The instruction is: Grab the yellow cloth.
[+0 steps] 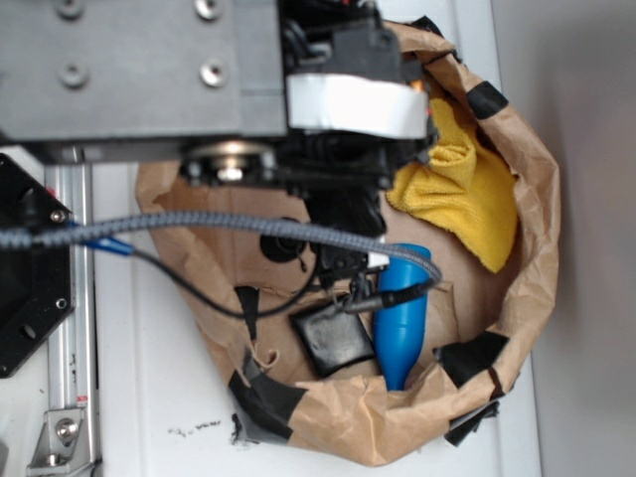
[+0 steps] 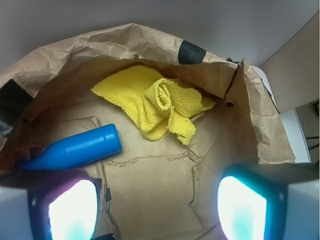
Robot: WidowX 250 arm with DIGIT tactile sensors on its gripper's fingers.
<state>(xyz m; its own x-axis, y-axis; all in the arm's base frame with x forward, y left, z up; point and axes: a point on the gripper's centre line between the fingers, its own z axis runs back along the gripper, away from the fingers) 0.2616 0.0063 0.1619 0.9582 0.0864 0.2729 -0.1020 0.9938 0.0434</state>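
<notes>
The yellow cloth (image 2: 156, 104) lies crumpled and folded on the floor of a brown paper bag, towards its far side; in the exterior view the yellow cloth (image 1: 462, 189) sits at the bag's upper right. My gripper (image 2: 157, 205) hangs open above bare paper, short of the cloth, with nothing between its glowing fingers (image 2: 71, 210). In the exterior view the gripper (image 1: 353, 273) is largely hidden under the arm, left of the cloth.
A blue bottle-shaped object (image 2: 75, 148) lies just ahead of the left finger; in the exterior view it is the blue bottle (image 1: 402, 323) beside a black pad (image 1: 333, 338). The brown paper bag (image 2: 127, 42) walls rise all around, patched with black tape (image 2: 191, 52).
</notes>
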